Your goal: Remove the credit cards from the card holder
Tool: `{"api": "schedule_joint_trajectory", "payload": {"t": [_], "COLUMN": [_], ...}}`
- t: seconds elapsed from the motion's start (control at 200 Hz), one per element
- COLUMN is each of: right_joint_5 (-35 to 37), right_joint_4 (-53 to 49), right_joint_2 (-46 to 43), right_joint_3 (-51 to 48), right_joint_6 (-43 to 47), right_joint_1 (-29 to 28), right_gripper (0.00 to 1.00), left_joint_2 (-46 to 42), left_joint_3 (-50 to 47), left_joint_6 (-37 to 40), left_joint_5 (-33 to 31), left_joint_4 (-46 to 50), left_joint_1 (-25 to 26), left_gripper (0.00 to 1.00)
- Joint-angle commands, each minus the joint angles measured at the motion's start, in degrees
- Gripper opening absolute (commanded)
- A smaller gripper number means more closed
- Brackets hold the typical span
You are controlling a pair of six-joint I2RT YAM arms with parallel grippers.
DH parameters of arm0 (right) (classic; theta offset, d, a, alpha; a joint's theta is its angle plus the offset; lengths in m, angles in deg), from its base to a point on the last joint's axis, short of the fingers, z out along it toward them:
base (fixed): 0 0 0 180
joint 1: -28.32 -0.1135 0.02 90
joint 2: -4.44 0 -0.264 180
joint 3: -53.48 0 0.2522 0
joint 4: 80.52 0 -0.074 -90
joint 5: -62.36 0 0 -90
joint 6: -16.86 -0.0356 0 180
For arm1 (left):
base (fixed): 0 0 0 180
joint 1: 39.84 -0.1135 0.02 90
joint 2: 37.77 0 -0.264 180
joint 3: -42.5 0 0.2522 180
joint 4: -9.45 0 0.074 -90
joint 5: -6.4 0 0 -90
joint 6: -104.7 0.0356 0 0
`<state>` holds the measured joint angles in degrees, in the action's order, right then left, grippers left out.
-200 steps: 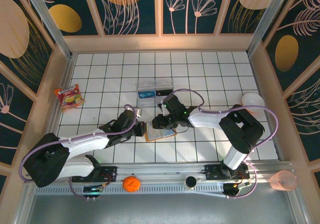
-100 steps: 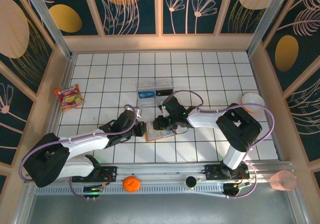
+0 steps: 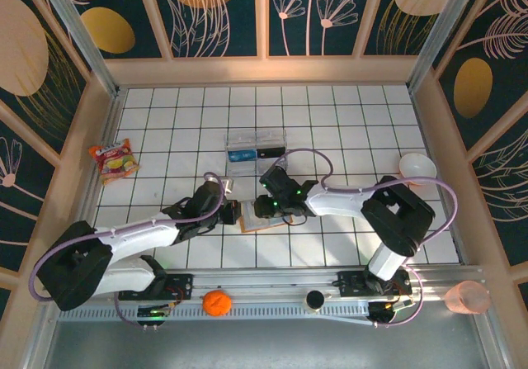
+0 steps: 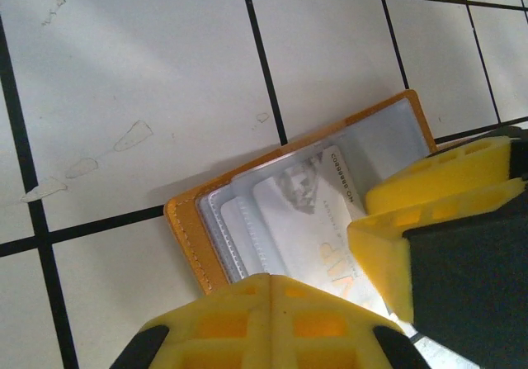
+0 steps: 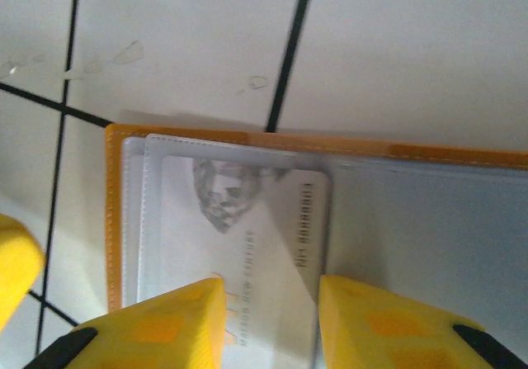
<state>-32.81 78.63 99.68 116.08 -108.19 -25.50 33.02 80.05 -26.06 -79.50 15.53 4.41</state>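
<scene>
Lying open and flat on the white tiled desk (image 3: 165, 130), the small orange-tan leather card holder (image 3: 264, 221) is found between the two arms. In the left wrist view its orange stitched edge (image 4: 186, 237) frames a stack of clear plastic sleeves. A pale grey plastic credit card (image 4: 305, 220) printed with a faint portrait is seen inside the uppermost sleeve.

The left fingers (image 4: 268, 303), yellow and black, are pressed tightly together at the near edge of the card holder. Whether any part of it is pinched between them cannot be told. From above, the left fingers (image 3: 231, 212) are seen at the card holder's left side.

The right fingers (image 5: 202, 315) are held partly apart directly over the card holder (image 5: 111, 220). The grey credit card (image 5: 247, 220) shows through the gap between them, and nothing is gripped. From above, the right fingers (image 3: 266, 206) are placed over the card holder's far edge.

A clear plastic rectangular box (image 3: 256, 148) is set beyond the card holder. A red and yellow snack packet (image 3: 115, 158) lies well to its left, and a white round bowl (image 3: 417, 167) well to its right. A round orange fruit (image 3: 216, 303) rests on the side of the card holder nearest the arm bases.
</scene>
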Motion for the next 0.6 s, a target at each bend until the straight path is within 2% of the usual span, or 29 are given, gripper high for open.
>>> {"api": "schedule_joint_trajectory", "payload": {"t": [0.0, 0.15, 0.285, 0.405, 0.596], "right_joint_5": [5.59, 4.92, -6.56, -14.41, -18.35], "right_joint_4": [-4.25, -3.53, 1.98, 5.18, 6.95], "right_joint_2": [-2.26, -4.87, -5.94, -4.74, -3.33], "right_joint_3": [1.17, 0.17, -2.22, -3.11, -4.53], "right_joint_6": [-0.29, 0.33, 1.88, 1.63, 0.67], "right_joint_1": [-0.75, -0.33, 2.86, 5.42, 8.00], "right_gripper": [0.36, 0.36, 0.33, 0.30, 0.30], "left_joint_2": [-1.57, -1.63, 1.89, 6.85, 11.87], "left_joint_3": [-0.18, 1.28, 2.72, 5.30, 6.28], "left_joint_6": [-0.30, 0.26, -0.20, 0.47, 0.31], "left_joint_5": [-0.77, 0.56, 2.79, 1.87, -1.26], "left_joint_4": [1.96, 1.78, -1.63, -3.42, -3.28], "left_joint_1": [0.18, 0.23, 0.78, 2.93, 3.30], "left_gripper": [0.06, 0.00, 0.00, 0.00, 0.00]}}
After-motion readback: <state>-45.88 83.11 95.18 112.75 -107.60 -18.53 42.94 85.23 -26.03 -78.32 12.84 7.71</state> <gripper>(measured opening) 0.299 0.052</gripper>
